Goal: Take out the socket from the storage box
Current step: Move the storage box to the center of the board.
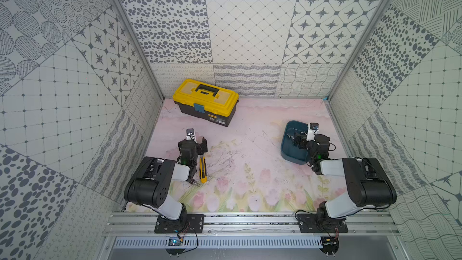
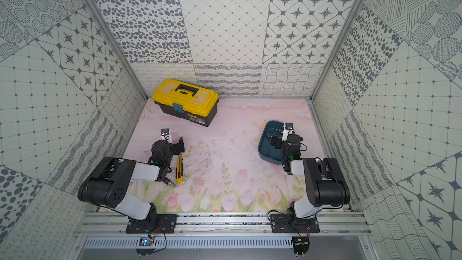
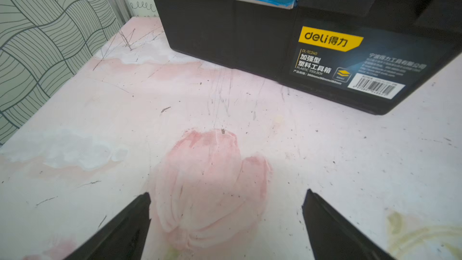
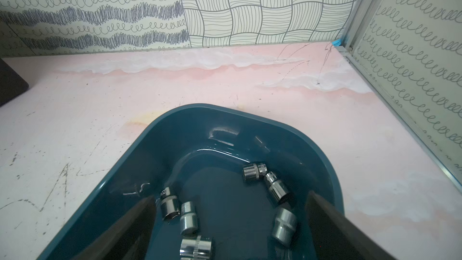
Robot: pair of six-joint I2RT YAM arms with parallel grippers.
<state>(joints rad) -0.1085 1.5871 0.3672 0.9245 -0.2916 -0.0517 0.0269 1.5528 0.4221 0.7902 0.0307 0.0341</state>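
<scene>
The storage box [image 4: 250, 113] is a dark teal bin at the right of the mat in both top views [image 1: 291, 150] [image 2: 266, 148]. Several chrome sockets lie on its floor; one socket [image 4: 189, 217] touches another socket [image 4: 169, 203], and a third socket [image 4: 284, 222] lies near the other finger. My right gripper [image 4: 231, 196] hangs open inside the box, just above the sockets, with nothing between its fingers. It shows over the box in a top view [image 1: 297, 141]. My left gripper [image 3: 228, 192] is open over bare mat, far left of the box [image 1: 196, 144].
A yellow-lidded black toolbox [image 1: 206, 100] [image 3: 275, 33] stands shut at the back left. A yellow utility knife [image 1: 202, 168] and a small metal piece [image 1: 195, 183] lie beside the left arm. The right wall's metal rail [image 4: 400, 111] runs close to the box.
</scene>
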